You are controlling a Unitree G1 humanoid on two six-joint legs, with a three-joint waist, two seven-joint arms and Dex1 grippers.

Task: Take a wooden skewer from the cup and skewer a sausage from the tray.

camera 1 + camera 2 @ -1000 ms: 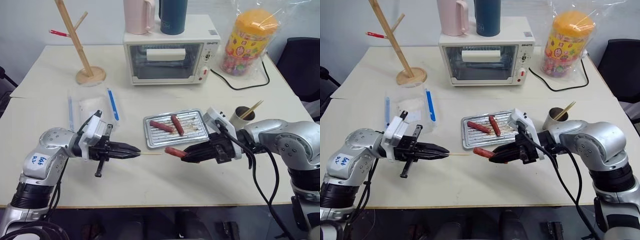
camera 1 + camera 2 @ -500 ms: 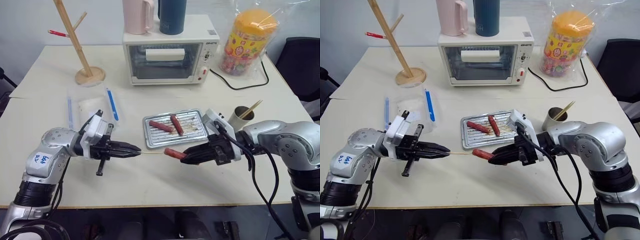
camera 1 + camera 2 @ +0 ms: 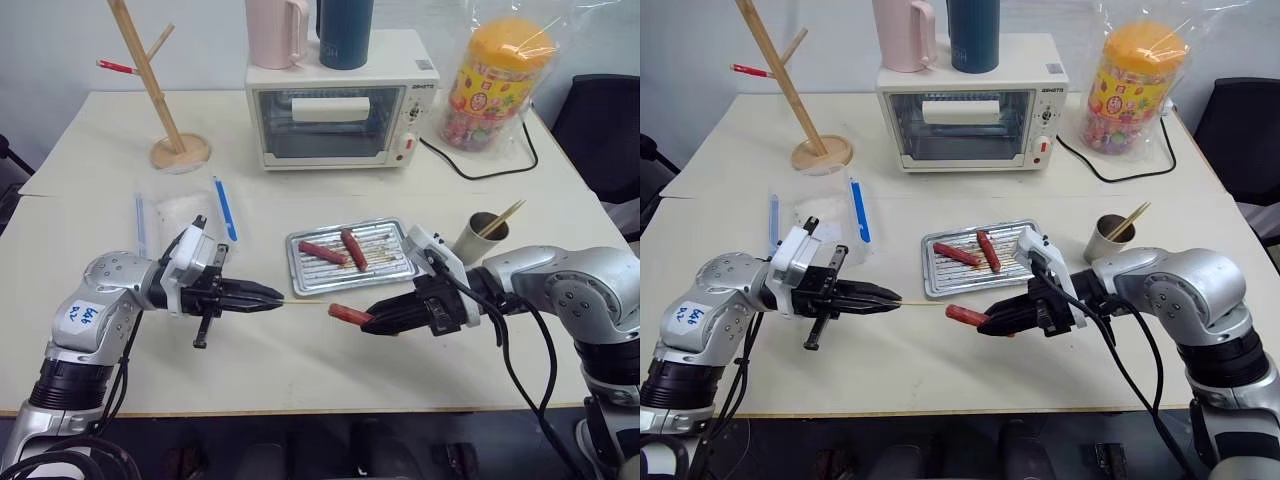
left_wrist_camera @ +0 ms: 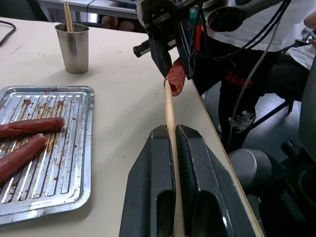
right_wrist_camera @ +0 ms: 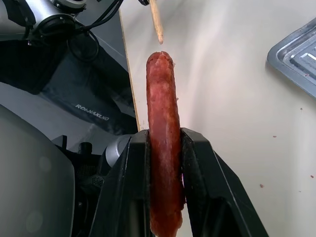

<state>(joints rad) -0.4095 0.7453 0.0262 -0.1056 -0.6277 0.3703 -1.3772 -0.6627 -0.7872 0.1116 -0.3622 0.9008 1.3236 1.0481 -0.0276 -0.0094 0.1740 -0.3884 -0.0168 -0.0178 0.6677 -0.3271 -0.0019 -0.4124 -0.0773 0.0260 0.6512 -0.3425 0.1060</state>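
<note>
My left gripper [image 3: 272, 297] is shut on the wooden skewer [image 3: 305, 302], which points level toward my right gripper [image 3: 374, 322]. That gripper is shut on a reddish-brown sausage [image 3: 348, 314], held well above the table in front of the tray [image 3: 396, 264]. In the right wrist view the skewer [image 5: 156, 19] tip stands a small gap off the sausage [image 5: 163, 123] end. Two more sausages [image 3: 322, 252] lie on the tray. The metal cup [image 3: 483, 236], with a few skewers in it, stands to the tray's right.
At the back stand a white toaster oven [image 3: 340, 112] with a pink mug [image 3: 277, 30] and a teal tumbler [image 3: 346, 30] on top. A wooden branched stand [image 3: 160, 100], a clear box with blue clips [image 3: 185, 215] and a candy jar [image 3: 498, 80] ring the work area.
The sausage in my right gripper has dipped slightly, so its end is now level with the skewer's tip. Both grips hold as before.
</note>
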